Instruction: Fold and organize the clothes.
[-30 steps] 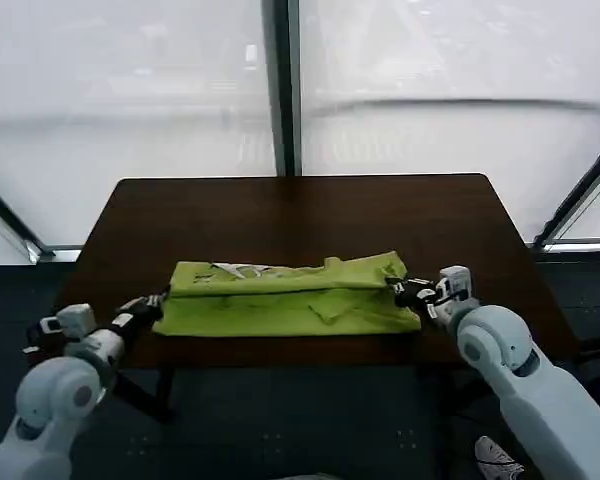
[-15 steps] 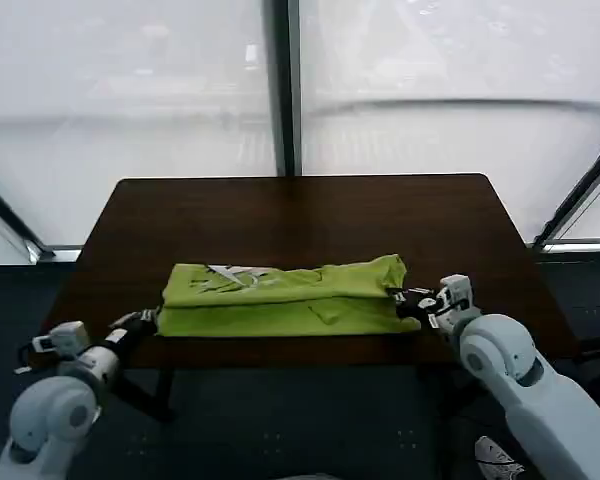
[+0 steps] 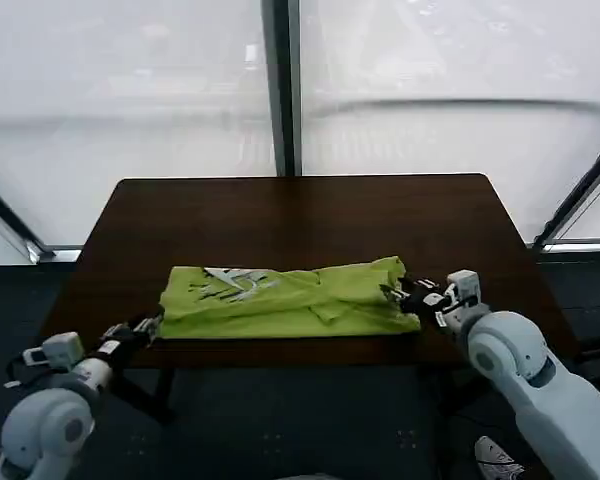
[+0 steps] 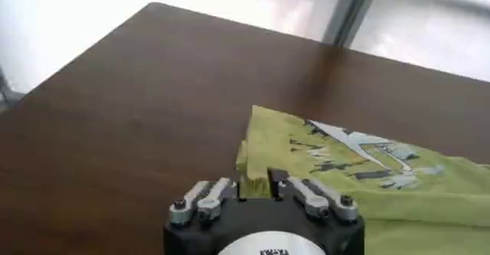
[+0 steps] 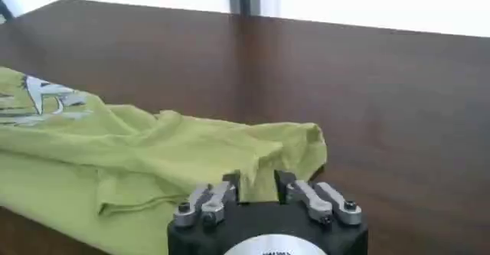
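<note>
The left gripper (image 3: 148,326) sits open, empty, at the left end of the folded lime T-shirt (image 3: 290,300) on the dark table (image 3: 300,215); the right gripper (image 3: 405,293) gapes empty at its right end.

bright daylight comes through the windows (image 3: 280,90) behind, which look washed out; the table (image 3: 300,215) stays dark, shadows are soft.

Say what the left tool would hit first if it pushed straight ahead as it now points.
Probably the T-shirt: the left tool sits open at its near corner, aimed into the folded cloth lying on the table.
</note>
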Robot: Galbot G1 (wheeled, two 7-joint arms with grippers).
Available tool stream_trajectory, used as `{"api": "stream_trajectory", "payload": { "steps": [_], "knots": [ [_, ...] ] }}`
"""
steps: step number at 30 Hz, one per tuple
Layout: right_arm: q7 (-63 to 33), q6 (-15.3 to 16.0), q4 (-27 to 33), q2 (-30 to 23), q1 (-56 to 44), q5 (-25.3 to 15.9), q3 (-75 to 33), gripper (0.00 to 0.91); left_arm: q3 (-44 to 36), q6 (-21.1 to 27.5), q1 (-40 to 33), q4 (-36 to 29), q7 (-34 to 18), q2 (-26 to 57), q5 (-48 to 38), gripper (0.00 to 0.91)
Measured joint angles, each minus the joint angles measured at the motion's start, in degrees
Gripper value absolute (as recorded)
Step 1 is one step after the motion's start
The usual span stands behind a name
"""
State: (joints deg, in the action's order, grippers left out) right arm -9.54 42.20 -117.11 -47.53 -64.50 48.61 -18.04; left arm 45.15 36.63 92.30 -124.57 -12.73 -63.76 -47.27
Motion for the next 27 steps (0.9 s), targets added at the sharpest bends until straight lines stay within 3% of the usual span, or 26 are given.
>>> {"api": "stream_trajectory", "payload": {
  "steps": [15,27],
  "knots": [
    [1.2,-0.5,11.0,-7.7,7.3,-3.1,-0.1,0.878,-6.7,-1.1,-15.7,10.7,1.4,2.1,0.4,0.878],
    [1.8,-2.1,18.2,-11.2,10.5,-3.7,0.7,0.878,-10.1,-1.1,-22.7,19.8,1.7,1.7,0.4,0.878]
  ]
}}
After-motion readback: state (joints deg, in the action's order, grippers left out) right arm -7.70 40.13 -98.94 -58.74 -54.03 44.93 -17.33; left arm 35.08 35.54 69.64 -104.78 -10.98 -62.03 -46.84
